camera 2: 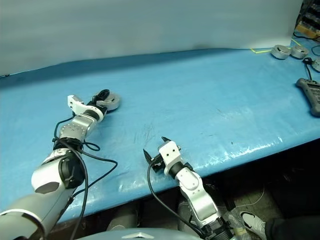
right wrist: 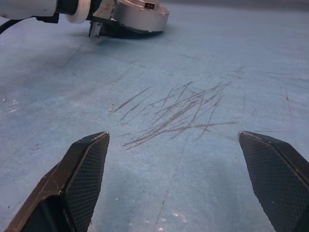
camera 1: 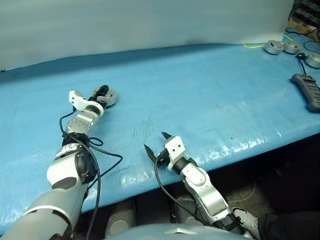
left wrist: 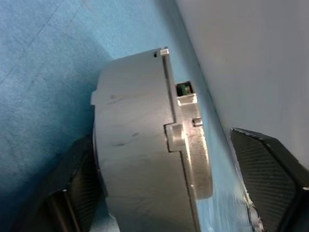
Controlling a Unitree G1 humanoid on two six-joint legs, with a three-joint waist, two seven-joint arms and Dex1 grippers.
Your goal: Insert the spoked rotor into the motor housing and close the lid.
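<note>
The motor housing (camera 1: 110, 96) rests on the blue table at the left as a closed silver puck. Its lid (left wrist: 193, 145) is a thinner silver disc lying flat against it. The spoked rotor is hidden. My left gripper (camera 1: 103, 93) is open around the housing. One finger (left wrist: 72, 193) is close against the housing's side, and the other finger (left wrist: 263, 169) stands apart from the lid side. My right gripper (camera 1: 155, 141) is open and holds nothing. It hovers over the table near the front edge, with the housing (right wrist: 142, 17) far ahead of it.
Several silver pucks (camera 1: 281, 46) and yellow tape lie at the back right corner. A black hand-held device (camera 1: 308, 90) lies near the right edge. Scratch marks (right wrist: 178, 108) cross the mat between the grippers. A grey wall runs behind the table.
</note>
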